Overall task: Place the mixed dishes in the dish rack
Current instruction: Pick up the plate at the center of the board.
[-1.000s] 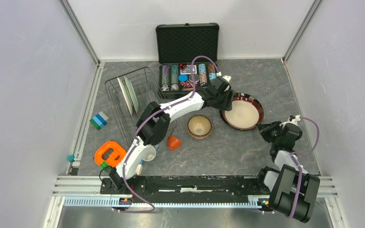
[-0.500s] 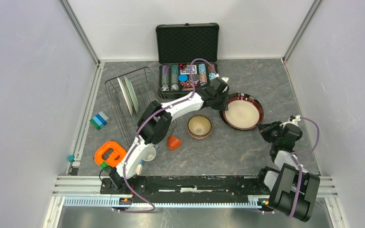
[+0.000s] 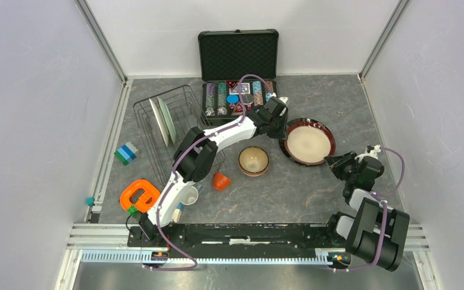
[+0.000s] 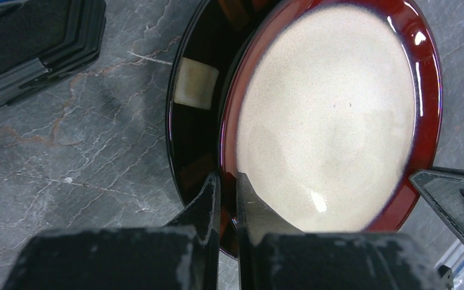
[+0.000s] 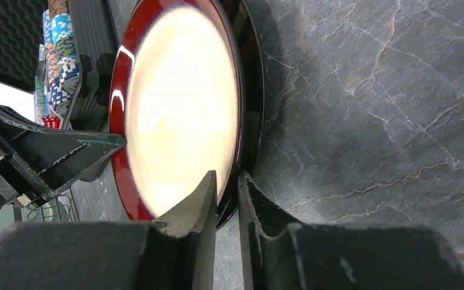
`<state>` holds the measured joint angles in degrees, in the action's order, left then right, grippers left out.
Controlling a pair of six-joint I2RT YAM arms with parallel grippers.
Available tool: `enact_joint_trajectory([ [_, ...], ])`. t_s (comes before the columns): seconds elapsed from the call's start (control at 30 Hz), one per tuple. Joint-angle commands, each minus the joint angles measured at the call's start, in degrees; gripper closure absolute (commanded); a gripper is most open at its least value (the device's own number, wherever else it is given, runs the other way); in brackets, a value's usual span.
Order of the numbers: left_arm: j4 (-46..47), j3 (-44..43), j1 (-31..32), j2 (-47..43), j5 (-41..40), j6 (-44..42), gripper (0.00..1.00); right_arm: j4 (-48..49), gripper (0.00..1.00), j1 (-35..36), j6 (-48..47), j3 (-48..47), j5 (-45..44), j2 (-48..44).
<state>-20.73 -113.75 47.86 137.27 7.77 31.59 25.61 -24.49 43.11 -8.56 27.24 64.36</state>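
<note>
A beige plate with a dark red rim (image 3: pixel 307 142) lies right of centre, between both grippers. My left gripper (image 3: pixel 284 128) is shut on its left rim; in the left wrist view the fingers (image 4: pixel 228 181) pinch the rim of the plate (image 4: pixel 326 115), with a second, dark plate showing beneath it. My right gripper (image 3: pixel 330 161) straddles the near-right rim of the plate (image 5: pixel 181 103), its fingers (image 5: pixel 225 181) slightly open with a gap showing. The black wire dish rack (image 3: pixel 184 112) at the left holds two upright plates (image 3: pixel 163 119). A tan bowl (image 3: pixel 254 160), an orange cup (image 3: pixel 220 180) and a white cup (image 3: pixel 188 194) sit on the table.
An open black case of poker chips (image 3: pixel 238 60) stands at the back, just behind the left gripper. An orange ring toy (image 3: pixel 139 195) and a blue-and-green block (image 3: pixel 125 153) lie at the left. The left arm stretches over the rack's right side and the white cup.
My left gripper has closed onto the plate's rim. The right gripper's jaws have loosened from shut to a small gap. The plate has not visibly moved.
</note>
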Motion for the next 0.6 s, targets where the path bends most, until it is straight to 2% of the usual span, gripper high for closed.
enact_joint_trajectory([
  [0.0, 2.6, -0.6, 2.4, 0.6, 12.5, -0.2, 0.98, 0.1, 0.77, 0.6, -1.6, -0.1, 1.9, 2.4],
  [0.4, 0.7, -3.6, 2.8, 2.1, 17.2, -0.8, 0.98, 6.9, 0.72, 0.6, 1.0, -1.2, 4.5, 7.8],
  [0.57, 0.3, -4.2, 3.2, 2.0, 18.3, -1.5, 0.98, 10.1, 0.64, 0.6, 1.5, -0.7, 5.9, 8.3],
])
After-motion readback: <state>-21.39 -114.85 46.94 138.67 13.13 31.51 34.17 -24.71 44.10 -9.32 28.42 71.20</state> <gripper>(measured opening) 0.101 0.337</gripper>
